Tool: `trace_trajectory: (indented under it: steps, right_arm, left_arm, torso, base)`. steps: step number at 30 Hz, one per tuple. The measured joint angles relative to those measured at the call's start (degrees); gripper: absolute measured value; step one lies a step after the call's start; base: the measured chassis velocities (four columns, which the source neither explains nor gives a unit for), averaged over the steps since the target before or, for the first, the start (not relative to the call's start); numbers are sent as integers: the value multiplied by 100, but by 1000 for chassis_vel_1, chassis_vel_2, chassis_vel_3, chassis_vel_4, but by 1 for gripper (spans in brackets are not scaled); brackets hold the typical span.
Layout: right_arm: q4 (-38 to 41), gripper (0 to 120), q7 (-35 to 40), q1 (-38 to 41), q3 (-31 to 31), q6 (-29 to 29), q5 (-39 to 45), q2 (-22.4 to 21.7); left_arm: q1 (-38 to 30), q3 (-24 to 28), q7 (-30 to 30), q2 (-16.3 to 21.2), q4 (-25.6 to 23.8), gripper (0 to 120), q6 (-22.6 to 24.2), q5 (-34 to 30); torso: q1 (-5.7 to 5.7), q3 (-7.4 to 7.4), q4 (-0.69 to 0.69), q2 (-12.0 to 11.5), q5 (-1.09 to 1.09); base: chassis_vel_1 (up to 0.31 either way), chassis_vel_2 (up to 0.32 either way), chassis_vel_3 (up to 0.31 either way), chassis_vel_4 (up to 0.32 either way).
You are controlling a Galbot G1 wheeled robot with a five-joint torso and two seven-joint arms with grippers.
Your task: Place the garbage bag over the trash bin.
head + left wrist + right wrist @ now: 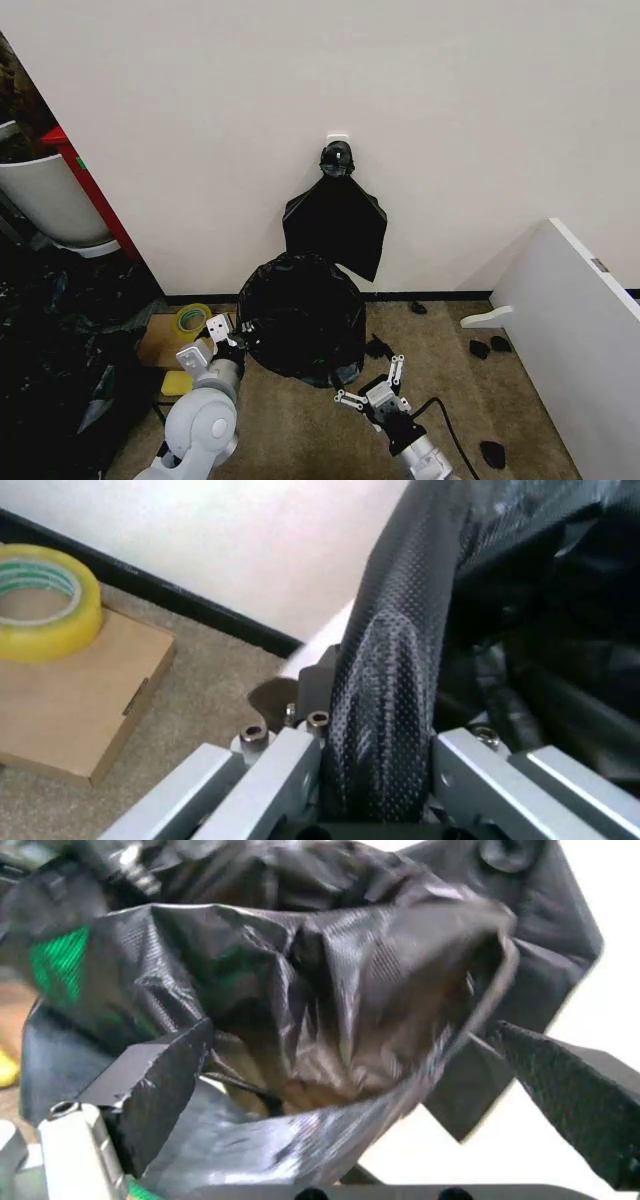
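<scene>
The garbage bag (pixel 300 315) is a glossy black mass draped over the trash bin, which stands on the carpet against the wall. A greyish patch of the shiny bag shows at its front edge. At the bag's left rim my left gripper (pixel 222 335) is shut on the bag-covered rim (pixel 385 682), which runs between its metal fingers (pixel 285 769). My right gripper (pixel 370 385) hovers open at the bag's front right, apart from it. In the right wrist view the bag's crumpled mouth (pixel 330 990) lies just past the spread black fingers (pixel 160 1072).
A knotted bundle of black bags (pixel 335 220) hangs on the wall above the bin. A yellow tape roll (pixel 192 318) rests on a cardboard box (pixel 160 342) at left. Black sheeting (pixel 60 350) and a planter (pixel 45 195) crowd the left; a white board (pixel 580 320) leans at right.
</scene>
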Motion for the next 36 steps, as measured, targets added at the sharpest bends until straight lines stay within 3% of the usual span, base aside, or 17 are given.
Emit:
trace_trajectory:
  steps: [2, 4, 6, 7, 8, 13, 14, 20, 22, 24, 36]
  right_arm:
    - [-149, 100, -142, 57, 32, 198, 0, 11]
    - [-845, 100, -896, 341, 153, 1134, 185, 83]
    - [-970, 100, -1064, 400, 177, 1298, 288, 105]
    - [-1236, 100, -1626, 576, 208, 1722, 691, 173]
    - [-1391, 100, -2071, 681, 224, 1968, 1088, 221]
    - [-1542, 100, -2739, 869, 284, 2237, 1708, 290]
    - [-1579, 100, -2885, 925, 304, 2265, 1870, 300]
    - [-1788, 100, -2855, 1029, 485, 2371, 1559, 328]
    - [-2209, 100, -2589, 1185, 841, 2599, 652, 488]
    - [-2369, 100, -2448, 1247, 981, 2637, 350, 536]
    - [-1749, 100, -2322, 936, 831, 2636, 607, 352]
  left_arm:
    - [7, 0, -1, 6, -24, 1, 9, -2]
    - [58, -8, -5, 49, -210, 1, 71, -50]
    - [73, -1, 3, 52, -254, 1, 94, -80]
    - [98, 12, 12, 65, -364, 0, 159, -132]
    - [109, 7, 8, 81, -414, 0, 201, -160]
    - [109, -1, 4, 93, -478, 0, 247, -202]
    - [113, -5, 5, 96, -508, 0, 258, -227]
    - [145, -23, -10, 107, -572, 0, 311, -295]
    - [131, -43, -64, 105, -670, 0, 447, -436]
    - [119, -60, -102, 104, -737, 0, 572, -528]
    - [117, -19, -121, 87, -658, 0, 621, -488]
  torso:
    - [0, 0, 1, 0, 2]
    - [0, 0, 4, 0, 3]
    - [0, 1, 1, 0, 4]
    - [0, -1, -2, 0, -10]
    - [0, 0, -2, 0, 4]
    - [0, 0, 2, 0, -6]
    - [0, 0, 0, 0, 0]
    - [0, 0, 0, 0, -2]
    - [0, 0, 1, 0, 1]
    - [0, 0, 0, 0, -1]
    - [0, 0, 0, 0, -1]
  base:
    - [0, 0, 0, 0]
    - [0, 0, 0, 0]
    - [0, 0, 0, 0]
    - [0, 0, 0, 0]
    - [0, 0, 0, 0]
    - [0, 0, 0, 0]
    - [0, 0, 0, 0]
    - [0, 0, 0, 0]
    - [0, 0, 0, 0]
    - [0, 0, 0, 0]
    - [0, 0, 0, 0]
